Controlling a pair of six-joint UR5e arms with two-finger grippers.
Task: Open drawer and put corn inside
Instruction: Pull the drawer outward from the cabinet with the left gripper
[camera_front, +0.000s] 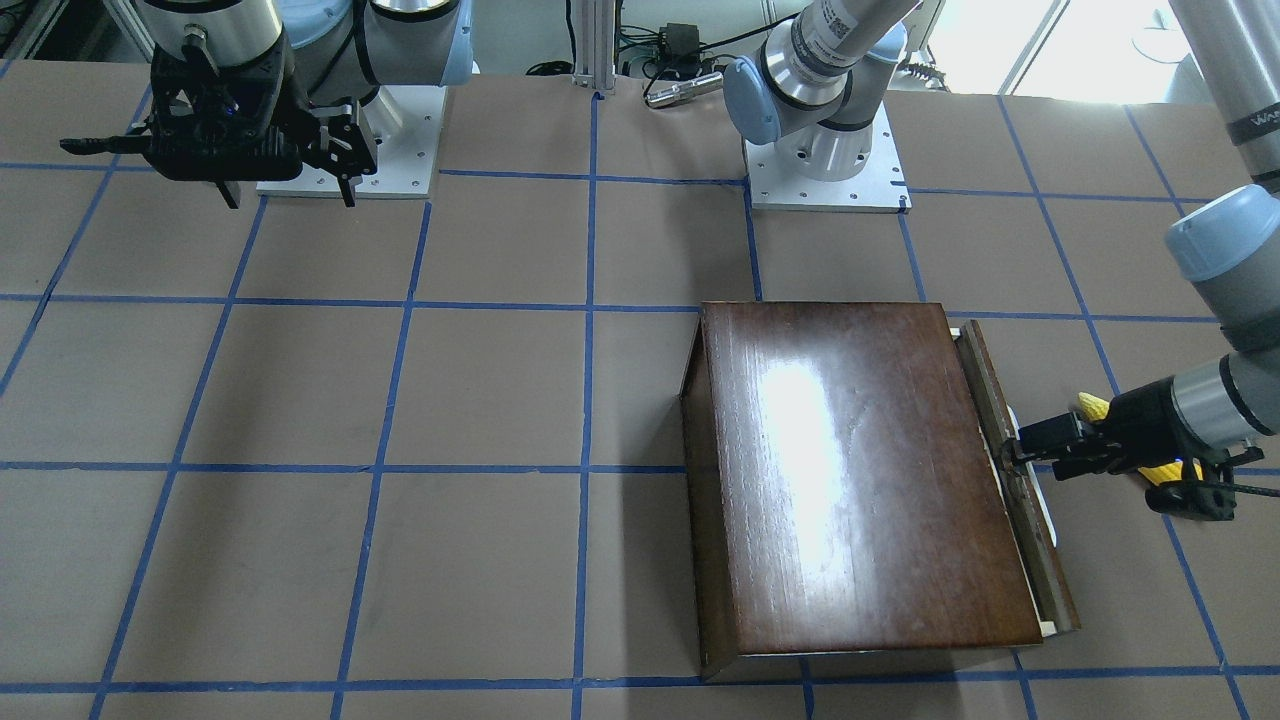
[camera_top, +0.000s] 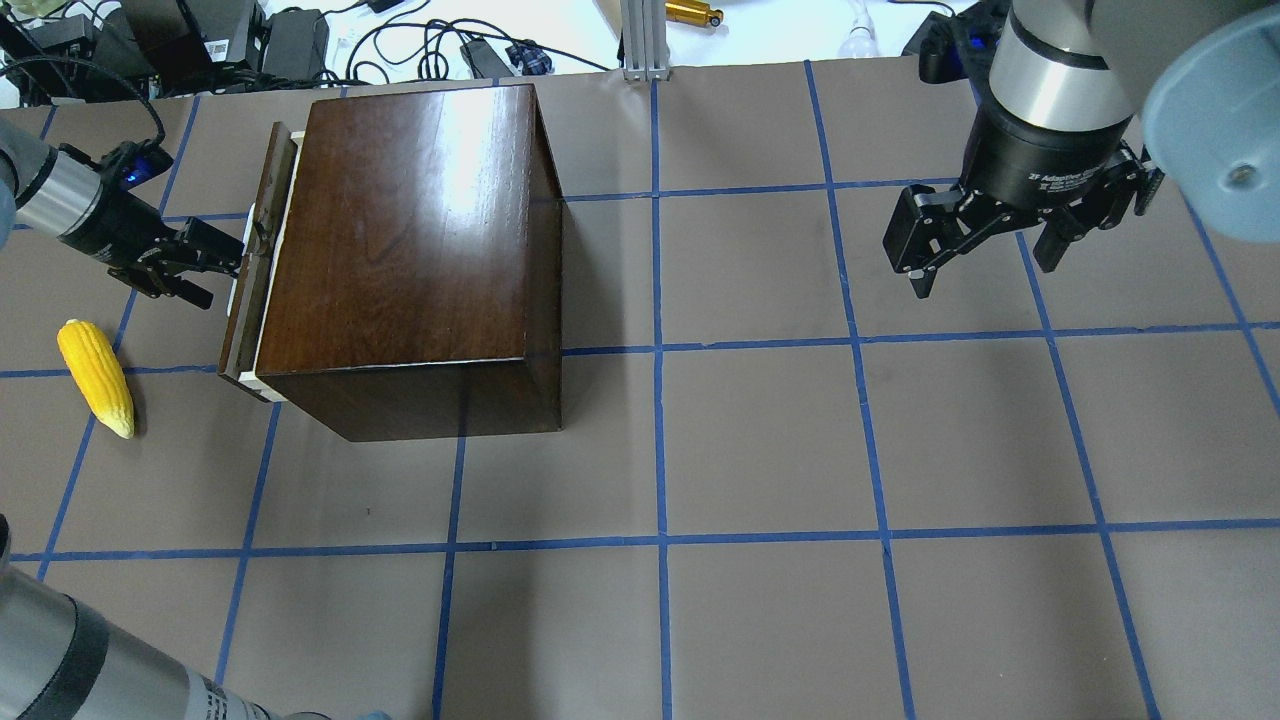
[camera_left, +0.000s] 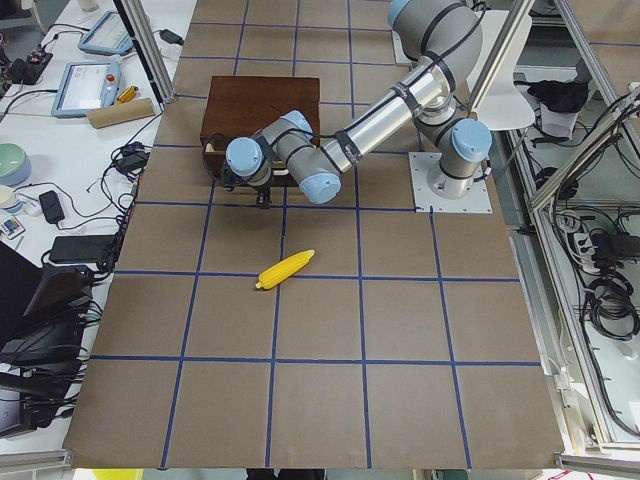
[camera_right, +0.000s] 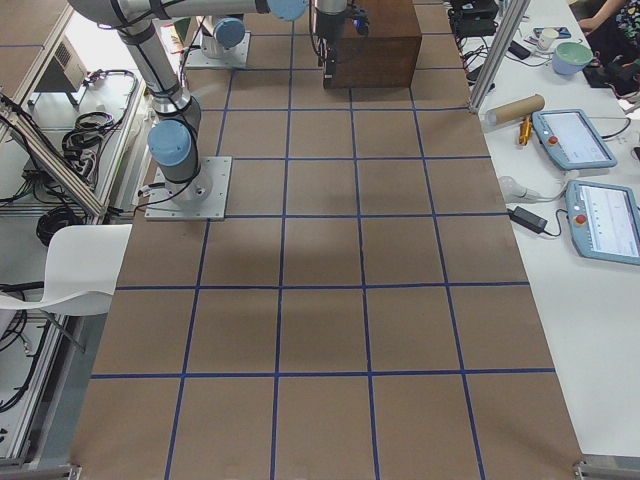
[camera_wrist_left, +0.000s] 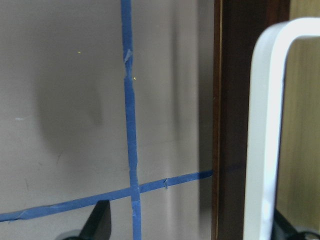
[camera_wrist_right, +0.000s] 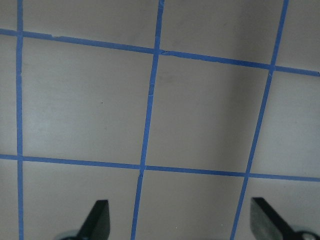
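The dark-brown box (camera_top: 410, 230) stands at the left rear of the table. Its drawer (camera_top: 262, 240) is out by a narrow gap, with a pale strip showing behind the dark front panel (camera_front: 985, 370). My left gripper (camera_top: 215, 272) is at the panel's white handle (camera_wrist_left: 265, 150). In the left wrist view its fingers (camera_wrist_left: 97, 222) are spread wide, with the handle between them. The yellow corn (camera_top: 95, 377) lies on the table left of the box, apart from the gripper; the left arm partly hides it in the front view (camera_front: 1095, 405). My right gripper (camera_top: 975, 265) hangs open and empty above the right side.
The table is brown paper with a blue tape grid. The two arm bases (camera_front: 825, 170) sit at the robot's edge. A metal post (camera_top: 640, 40), cables and a gold cylinder (camera_top: 690, 12) lie beyond the far edge.
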